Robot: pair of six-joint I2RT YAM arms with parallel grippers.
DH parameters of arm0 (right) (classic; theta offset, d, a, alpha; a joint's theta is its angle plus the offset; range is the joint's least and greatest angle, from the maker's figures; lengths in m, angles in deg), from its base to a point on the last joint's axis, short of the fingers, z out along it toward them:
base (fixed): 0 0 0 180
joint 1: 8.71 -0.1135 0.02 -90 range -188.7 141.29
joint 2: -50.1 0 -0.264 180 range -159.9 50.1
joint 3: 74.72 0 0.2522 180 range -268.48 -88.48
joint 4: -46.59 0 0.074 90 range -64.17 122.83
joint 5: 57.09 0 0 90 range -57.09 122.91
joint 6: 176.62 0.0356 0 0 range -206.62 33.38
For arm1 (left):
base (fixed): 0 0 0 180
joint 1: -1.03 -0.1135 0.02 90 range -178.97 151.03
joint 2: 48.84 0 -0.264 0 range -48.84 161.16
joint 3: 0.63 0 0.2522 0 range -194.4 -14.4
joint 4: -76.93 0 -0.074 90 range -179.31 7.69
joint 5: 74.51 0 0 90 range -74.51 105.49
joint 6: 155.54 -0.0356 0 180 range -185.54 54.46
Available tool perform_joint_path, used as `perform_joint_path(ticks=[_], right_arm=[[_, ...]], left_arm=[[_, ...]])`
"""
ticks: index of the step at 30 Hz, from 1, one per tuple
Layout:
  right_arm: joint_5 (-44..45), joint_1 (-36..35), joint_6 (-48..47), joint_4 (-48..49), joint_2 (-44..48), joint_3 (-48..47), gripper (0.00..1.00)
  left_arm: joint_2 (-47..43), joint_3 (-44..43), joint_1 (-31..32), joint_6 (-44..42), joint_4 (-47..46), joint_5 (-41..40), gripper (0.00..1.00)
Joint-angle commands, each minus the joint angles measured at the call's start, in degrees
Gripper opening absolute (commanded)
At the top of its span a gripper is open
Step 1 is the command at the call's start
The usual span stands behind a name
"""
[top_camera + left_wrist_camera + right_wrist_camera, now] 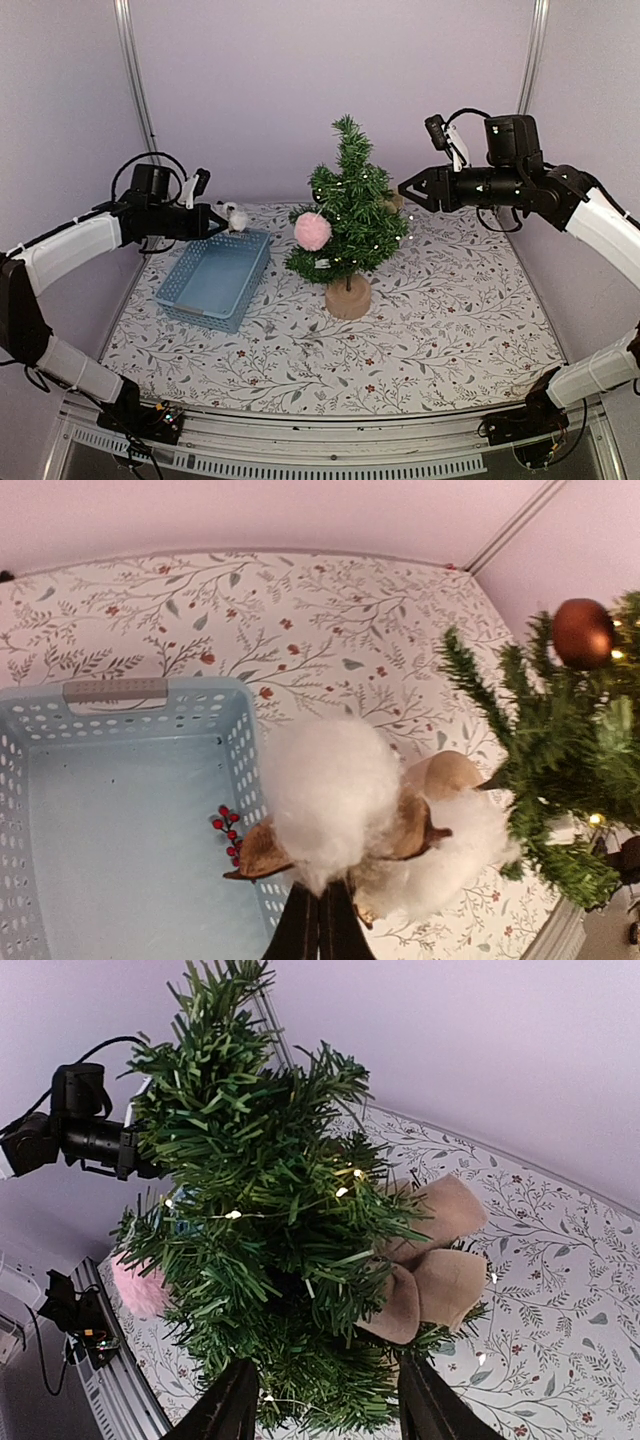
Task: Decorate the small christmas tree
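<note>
The small christmas tree (348,205) stands mid-table on its round tan wooden base (348,297). It carries a pink pompom (312,231), small lights, a tan bow (440,1260) and a brown ball (582,632). My left gripper (217,222) is shut on a white cotton boll ornament (335,790) with brown husks, held above the right rim of the blue basket (215,277), left of the tree. My right gripper (406,189) is open and empty, close to the tree's right side; in the right wrist view its fingers (228,1412) flank the branches (300,1290).
A sprig of red berries (229,834) lies inside the blue basket (120,820). The floral tablecloth (450,320) covers the table. Purple walls with metal posts (135,75) close in the back and sides.
</note>
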Motion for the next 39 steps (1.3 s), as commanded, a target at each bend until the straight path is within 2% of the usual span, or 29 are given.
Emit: perform_joint_path(ticks=[1,9,19,27,39], right_arm=[[-0.61,0.93,1.38,1.13,-0.81,-1.05,0.51],[-1.03,1.88,3.56,2.29,-1.50,-0.82,0.51],[-0.92,2.04,4.91,2.67,-0.91,0.00,0.51],[-0.96,2.04,5.14,2.84,-0.82,0.26,0.51],[-0.49,2.13,4.78,2.41,-0.39,0.44,0.52]], left_arm=[[-6.17,0.48,2.68,-0.64,-1.35,5.07,0.00],[-8.85,-2.82,9.67,-1.00,1.09,6.51,0.00],[-3.91,-3.82,17.13,-0.70,1.47,6.46,0.00],[1.35,-4.08,18.93,1.68,-2.59,7.00,0.00],[8.98,-7.67,22.47,0.60,-2.32,7.54,0.00]])
